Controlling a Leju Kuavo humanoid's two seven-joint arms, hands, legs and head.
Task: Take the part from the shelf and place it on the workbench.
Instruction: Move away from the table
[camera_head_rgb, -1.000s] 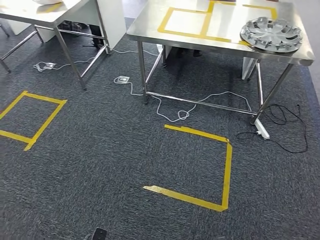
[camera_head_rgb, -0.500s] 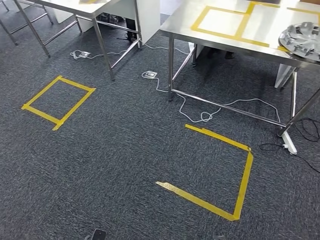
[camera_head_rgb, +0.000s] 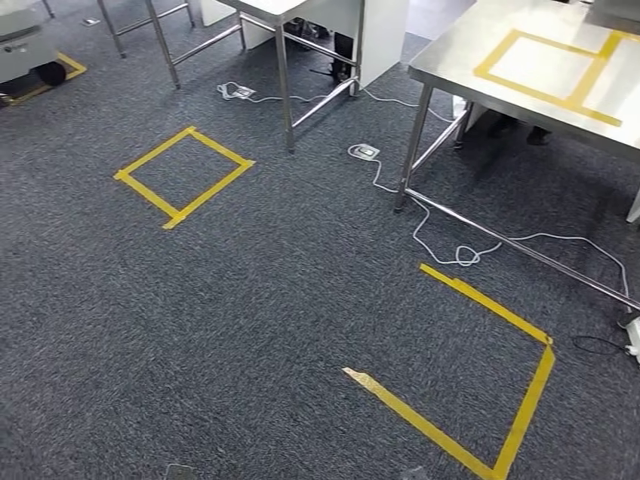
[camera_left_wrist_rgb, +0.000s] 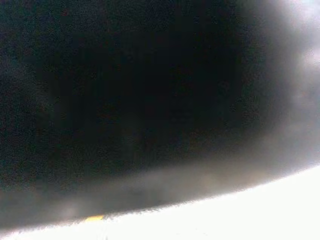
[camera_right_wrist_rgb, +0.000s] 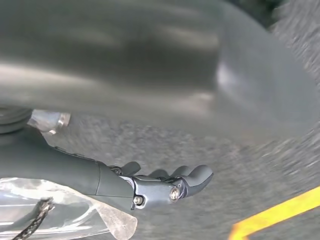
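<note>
The right hand is hanging low over the carpet, its dark fingers stretching out straight and holding nothing. A strip of yellow tape is lying on the floor just beyond the fingertips. The left wrist view is coming through dark and heavily blurred, so I cannot tell how the left hand is standing.

In the head view the camera is looking down at grey carpet. A closed tape square is lying far left, and an open-sided tape outline is lying near right, well apart from it. A steel table is standing far right, with a yellow tape frame marking its top. A white cable is trailing over the carpet under its near edge, running from a small floor box. A second table's leg is standing far centre. Where the part is lying I cannot tell; it is possibly beyond the frame's edge
</note>
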